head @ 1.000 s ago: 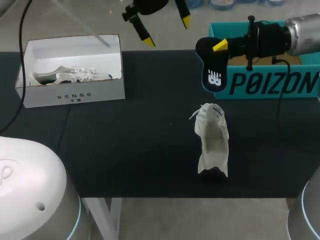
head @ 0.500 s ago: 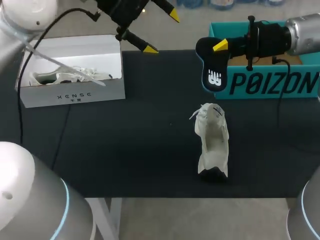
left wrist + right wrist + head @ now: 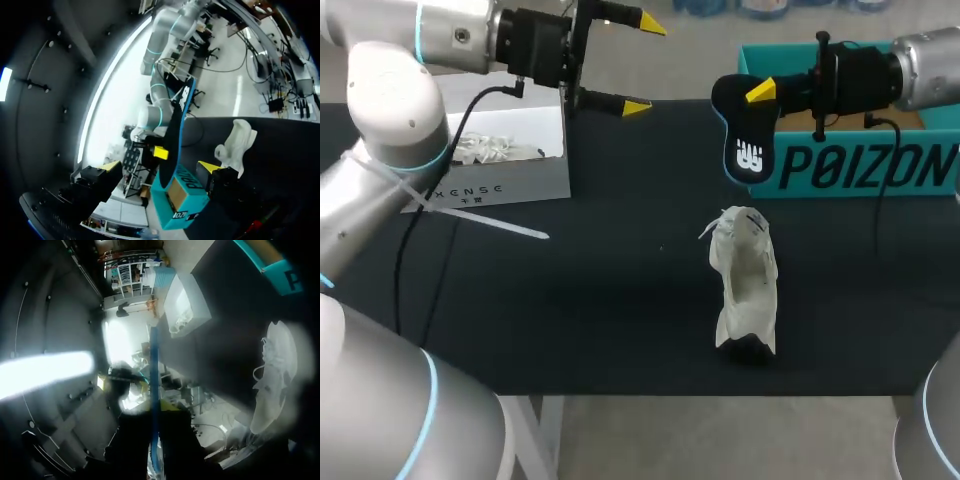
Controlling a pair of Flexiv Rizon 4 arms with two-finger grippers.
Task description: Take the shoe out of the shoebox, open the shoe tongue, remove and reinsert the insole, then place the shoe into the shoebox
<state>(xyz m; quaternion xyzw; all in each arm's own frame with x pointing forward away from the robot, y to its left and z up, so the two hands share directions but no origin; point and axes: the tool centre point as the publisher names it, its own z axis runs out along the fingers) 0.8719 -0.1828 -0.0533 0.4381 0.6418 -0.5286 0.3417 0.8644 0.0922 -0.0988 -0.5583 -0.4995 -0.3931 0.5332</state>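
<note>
A white shoe (image 3: pixel 745 290) lies on the black mat, heel toward the front edge; it also shows in the left wrist view (image 3: pixel 235 147) and the right wrist view (image 3: pixel 270 385). My right gripper (image 3: pixel 757 95) is shut on a black insole (image 3: pixel 745 135), which hangs in front of the teal shoebox (image 3: pixel 865 165). Edge-on, the insole (image 3: pixel 155 365) runs straight out from the right gripper (image 3: pixel 156 412). My left gripper (image 3: pixel 645 64) is open, high at the back, pointing toward the insole (image 3: pixel 177 117). Ahead of the left gripper (image 3: pixel 159 166) stands the teal shoebox (image 3: pixel 180 200).
A white box (image 3: pixel 500 180) holding another white shoe (image 3: pixel 485 148) stands at the back left, partly covered by my left arm (image 3: pixel 410 90). A loose white strap (image 3: pixel 490 222) hangs from that arm over the mat.
My left arm has swung in from the left over the white box, and its open gripper has turned to point right. The right arm and insole have kept still.
</note>
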